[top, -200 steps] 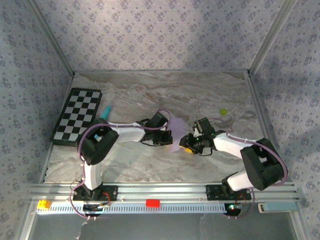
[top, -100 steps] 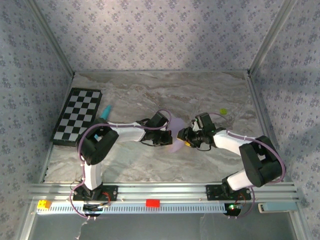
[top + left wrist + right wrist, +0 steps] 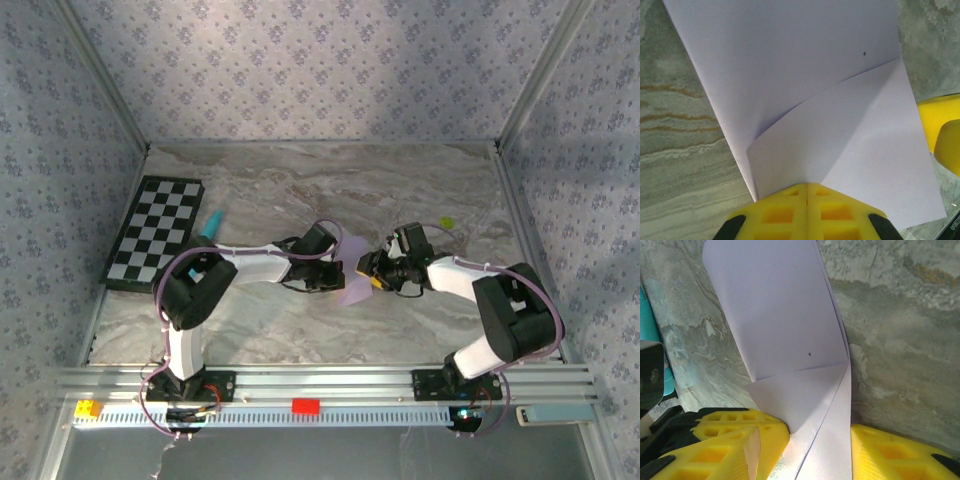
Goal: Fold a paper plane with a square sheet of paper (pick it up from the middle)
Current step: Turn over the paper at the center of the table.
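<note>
paper (image 3: 790,75) is thin, matt, pale lilac stuff, smooth apart from sharp creases and one tiny dark speck. surface (image 3: 300,190) looks like grey-beige veined marble, smooth, not much shine. fingers (image 3: 780,217) on the left hand (image 3: 807,192) and right hand (image 3: 818,432) are bright yellow moulded plastic, matt, with square waffle pockets. arms (image 3: 255,265) are hard white and black shells, slightly glossy. rails (image 3: 330,380) along the near edge are bare brushed metal. walls (image 3: 300,60) carry a flat printed floral pattern, can't tell if cloth or paper. checkerboard (image 3: 155,232) looks smooth.
</note>
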`<state>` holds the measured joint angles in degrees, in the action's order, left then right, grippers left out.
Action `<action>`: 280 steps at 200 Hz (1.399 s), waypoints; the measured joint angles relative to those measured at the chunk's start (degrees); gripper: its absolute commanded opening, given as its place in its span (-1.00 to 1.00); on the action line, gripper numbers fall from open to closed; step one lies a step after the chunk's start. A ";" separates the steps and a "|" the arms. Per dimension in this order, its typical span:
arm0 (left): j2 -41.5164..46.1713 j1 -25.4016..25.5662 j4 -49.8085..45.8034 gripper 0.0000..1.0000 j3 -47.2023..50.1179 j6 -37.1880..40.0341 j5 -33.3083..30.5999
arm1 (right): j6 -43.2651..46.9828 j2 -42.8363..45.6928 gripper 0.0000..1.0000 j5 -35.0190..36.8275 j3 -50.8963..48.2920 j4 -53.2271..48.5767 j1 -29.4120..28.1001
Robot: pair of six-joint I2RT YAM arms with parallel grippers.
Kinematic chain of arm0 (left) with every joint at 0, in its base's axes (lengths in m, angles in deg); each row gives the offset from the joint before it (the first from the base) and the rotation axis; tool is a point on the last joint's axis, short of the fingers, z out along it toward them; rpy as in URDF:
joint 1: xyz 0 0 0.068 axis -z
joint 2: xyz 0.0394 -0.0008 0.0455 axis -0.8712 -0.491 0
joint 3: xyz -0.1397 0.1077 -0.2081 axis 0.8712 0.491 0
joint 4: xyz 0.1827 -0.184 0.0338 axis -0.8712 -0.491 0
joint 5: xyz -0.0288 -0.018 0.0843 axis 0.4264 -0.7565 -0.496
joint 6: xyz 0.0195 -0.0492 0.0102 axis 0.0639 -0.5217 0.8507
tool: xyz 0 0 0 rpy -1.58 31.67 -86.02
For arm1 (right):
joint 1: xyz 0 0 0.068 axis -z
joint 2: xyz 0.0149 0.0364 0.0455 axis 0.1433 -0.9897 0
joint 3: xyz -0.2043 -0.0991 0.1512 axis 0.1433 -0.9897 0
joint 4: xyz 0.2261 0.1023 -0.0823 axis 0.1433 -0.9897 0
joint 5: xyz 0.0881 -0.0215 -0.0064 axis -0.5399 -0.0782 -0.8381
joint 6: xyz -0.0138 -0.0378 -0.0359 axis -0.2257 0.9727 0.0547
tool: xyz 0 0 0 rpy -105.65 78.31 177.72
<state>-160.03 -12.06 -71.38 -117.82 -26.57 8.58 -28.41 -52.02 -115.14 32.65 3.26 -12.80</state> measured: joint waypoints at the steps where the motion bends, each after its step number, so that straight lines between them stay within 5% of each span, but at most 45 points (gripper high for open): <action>1: 0.00 0.00 0.00 -0.98 0.00 0.00 0.00 | 0.00 -0.04 -0.08 -0.02 0.00 0.07 0.02; 280: 1.09 0.00 -0.96 -0.87 0.48 -0.02 -0.24 | -0.07 -7.02 -0.83 -4.55 -0.90 10.86 3.41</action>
<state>-158.94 -12.06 -72.35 -117.34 -26.59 8.34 -28.47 -59.04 -119.69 31.76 14.12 -9.39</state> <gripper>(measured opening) 0.054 0.100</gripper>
